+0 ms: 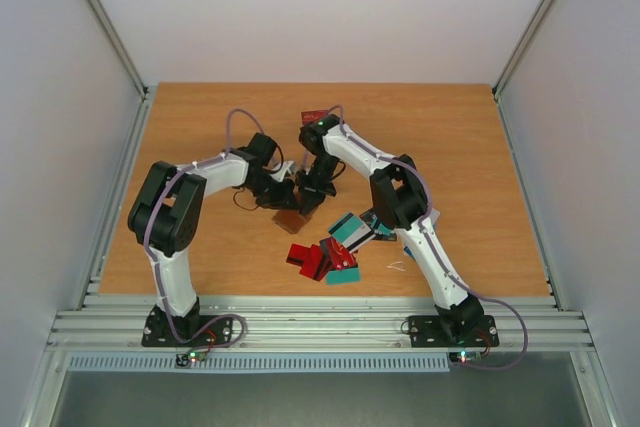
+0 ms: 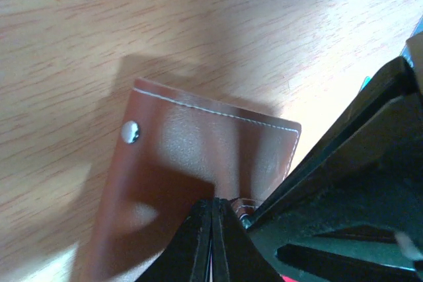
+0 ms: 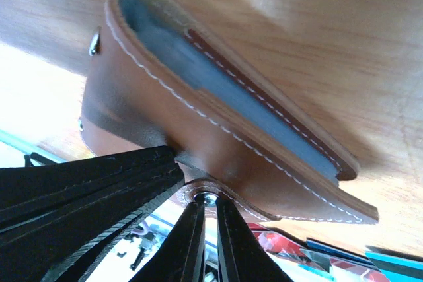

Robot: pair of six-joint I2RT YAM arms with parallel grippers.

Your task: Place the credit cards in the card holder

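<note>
Brown leather card holder, with a light stud at one edge, is held raised over the middle of the tabletop, just beyond the scattered credit cards. It is gripped from one side: the left hand is shut against its outer face and the right hand is clamped on its lower flap. In the right wrist view the pocket is seen spread open, its mouth running lengthwise from upper left to lower right, with a grey-blue surface exposed inside.

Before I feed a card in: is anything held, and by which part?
The holder, by the right arm. Left jaws are shut against its outer face; right jaws pinch the outer wall at a stud, beside the open mouth.
</note>
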